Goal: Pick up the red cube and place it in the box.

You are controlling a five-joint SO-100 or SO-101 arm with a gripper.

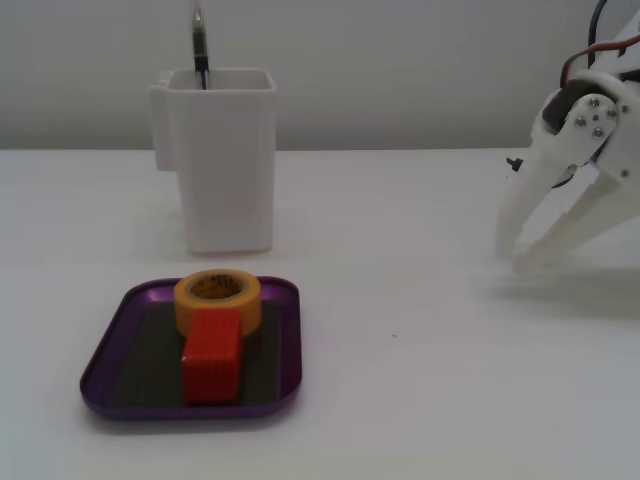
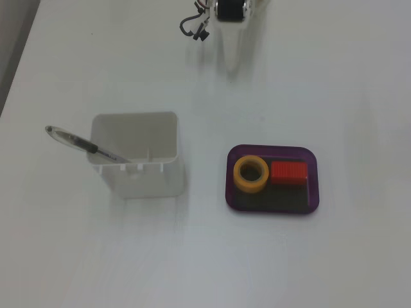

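The red cube (image 1: 212, 355) lies inside the purple box (image 1: 115, 345), against a yellow-orange tape roll (image 1: 217, 295) that also sits in the box. In a fixed view from above, the red cube (image 2: 288, 172) is in the right half of the box (image 2: 276, 204), with the tape roll (image 2: 250, 174) to its left. My white gripper (image 1: 510, 255) is at the right of the table, far from the box, fingertips just above the surface, shut and empty. From above, the gripper (image 2: 231, 61) shows at the top edge.
A tall white square container (image 1: 220, 160) stands behind the box with a pen (image 1: 199, 45) in it. It also shows from above (image 2: 138, 157), left of the box, with the pen (image 2: 83, 145) leaning left. Cables (image 2: 194, 29) hang by the arm.
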